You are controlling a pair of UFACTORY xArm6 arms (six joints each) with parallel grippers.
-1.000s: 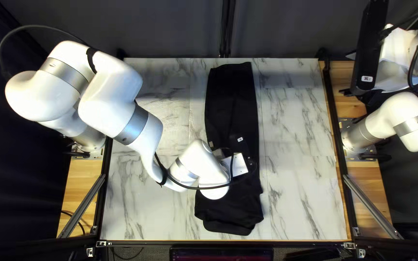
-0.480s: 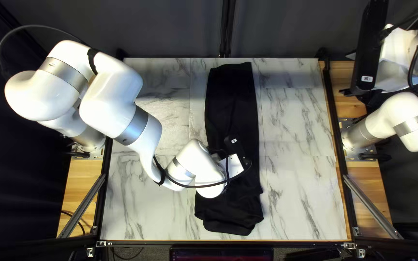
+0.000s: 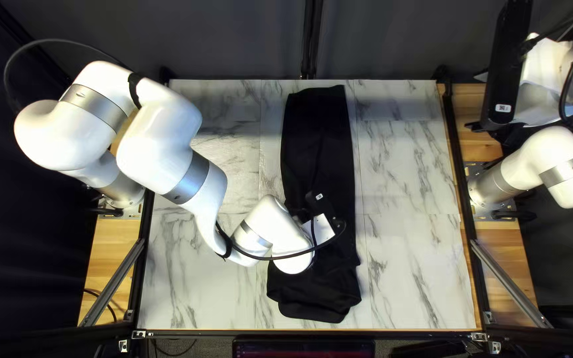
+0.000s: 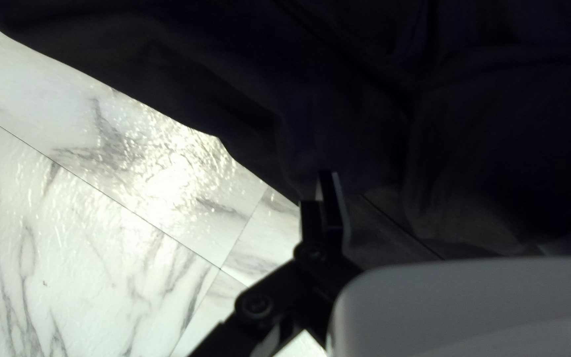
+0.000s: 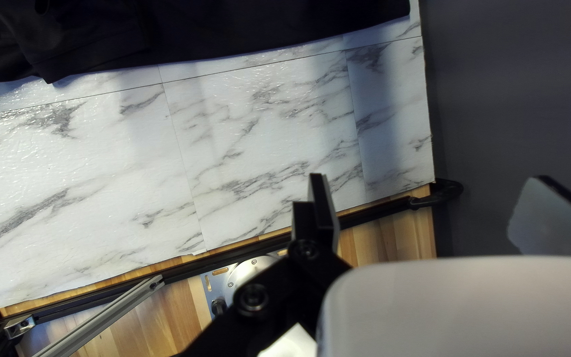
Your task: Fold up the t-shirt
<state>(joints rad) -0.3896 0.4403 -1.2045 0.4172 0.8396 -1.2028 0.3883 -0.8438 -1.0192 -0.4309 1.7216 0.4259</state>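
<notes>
The black t-shirt (image 3: pixel 318 146) lies as a long narrow strip from near the table's far edge toward its near edge, with a rumpled near end. Over its lower half in the top left view is my left gripper (image 3: pixel 319 230), its fingertips hidden there. In the left wrist view my left gripper (image 4: pixel 434 211) is open above dark cloth (image 4: pixel 338 99), one finger clear and the other barely visible. My right gripper (image 3: pixel 507 136) is off the table's right side. The right wrist view has my right gripper (image 5: pixel 431 178) open, nothing between its fingers, with the shirt (image 5: pixel 232 30) far ahead.
Bare marble-patterned tabletop (image 3: pixel 406 185) extends on both sides of the shirt. Black rails (image 3: pixel 457 166) run along the table's sides. A dark curtain (image 3: pixel 392 40) hangs behind the far edge. My left arm crosses the table's left half.
My left gripper has shifted slightly to the left and toward the near edge over the shirt. The left arm's upper links have moved a little. My right arm and the shirt look unchanged.
</notes>
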